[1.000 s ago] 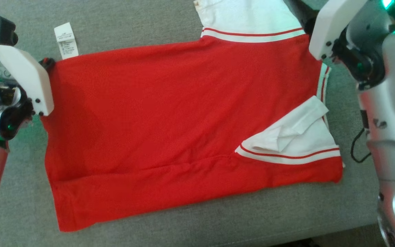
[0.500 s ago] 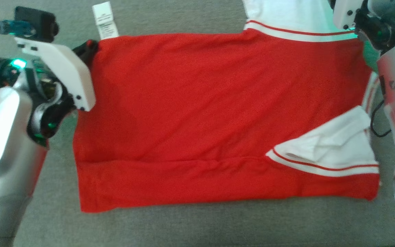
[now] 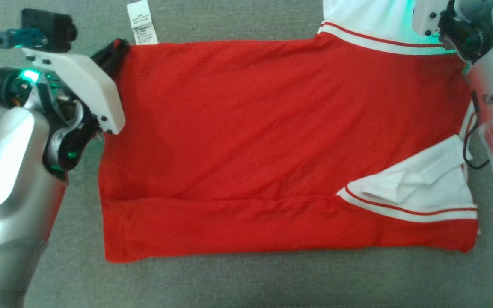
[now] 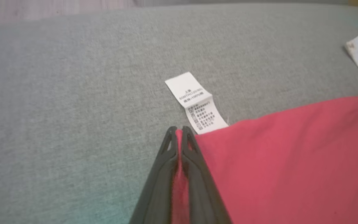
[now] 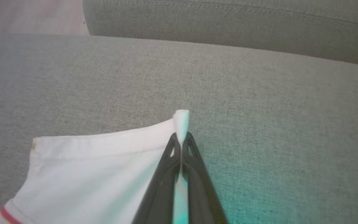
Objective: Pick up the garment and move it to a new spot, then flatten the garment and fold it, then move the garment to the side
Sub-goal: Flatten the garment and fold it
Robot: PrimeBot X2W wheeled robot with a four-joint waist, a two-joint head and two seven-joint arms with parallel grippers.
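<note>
The garment (image 3: 272, 141) is a red shirt with white, red-striped sleeves, lying flat on the grey cushion with its near edge folded over. My left gripper (image 4: 179, 130) is shut on the red hem corner (image 3: 120, 45), right beside the white care label (image 4: 197, 104). My right gripper (image 5: 181, 135) is shut on the edge of the far white sleeve (image 5: 104, 174), and a pinch of white cloth sticks up past the fingertips. In the head view that grip is out of sight past the top edge. The near sleeve (image 3: 417, 188) lies folded onto the red body.
The grey cushion (image 3: 250, 282) runs all round the garment. Its raised back cushion (image 5: 228, 21) stands just beyond the white sleeve. A black cable (image 3: 471, 149) hangs along the right arm near the garment's right edge.
The head camera has shifted, so the whole picture sits differently. The left wrist has stayed at the hem corner. The right gripper has gone from open to shut on the white sleeve.
</note>
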